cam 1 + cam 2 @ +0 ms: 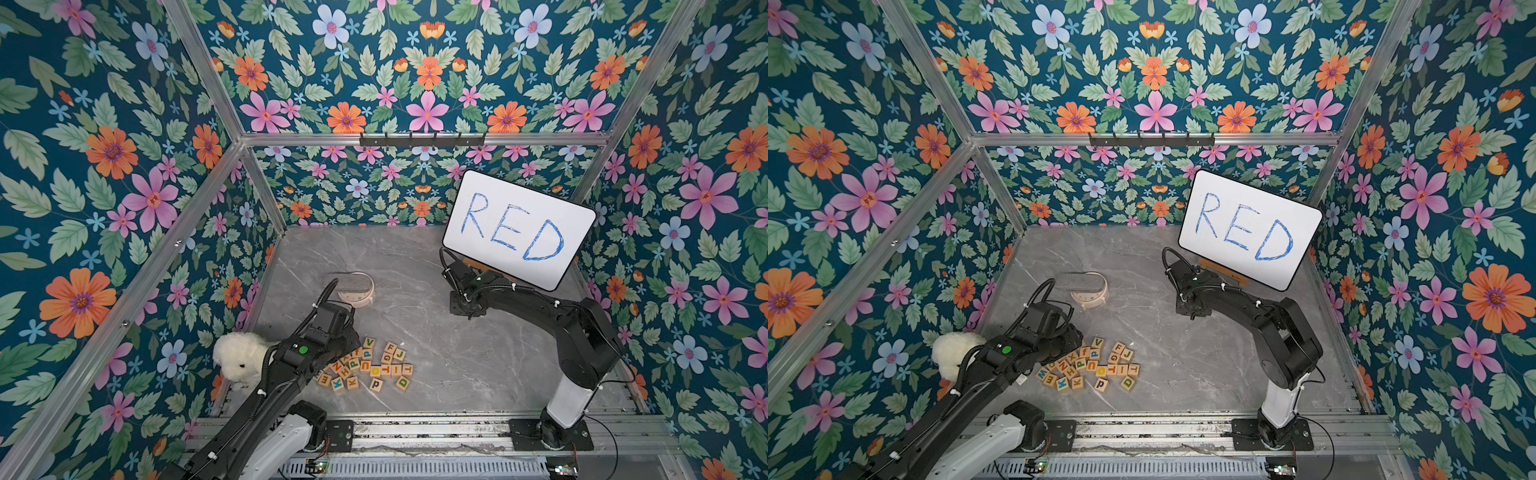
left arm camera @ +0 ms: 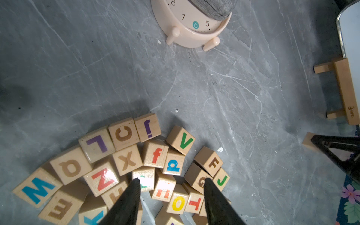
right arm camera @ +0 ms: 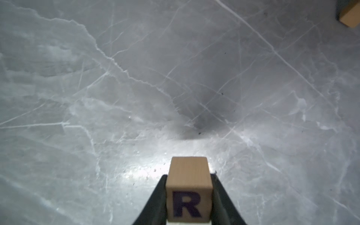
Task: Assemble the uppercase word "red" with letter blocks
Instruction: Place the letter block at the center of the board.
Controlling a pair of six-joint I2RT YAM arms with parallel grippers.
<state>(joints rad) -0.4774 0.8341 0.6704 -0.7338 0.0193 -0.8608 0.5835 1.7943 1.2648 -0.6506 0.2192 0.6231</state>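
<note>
R block, letter wrist-facing, right pincer

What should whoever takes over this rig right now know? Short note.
Right gripper: shut on the R block, over the table near the whiteboard.
Left gripper: open, holding nothing, tips low over the block pile.
D block: at the pile's edge. Reddish-orange block between the left tips is not the E; glare hides part of it.
Done: R picked up.
Left: set R down, fetch E and D, line up R-E-D.
</note>
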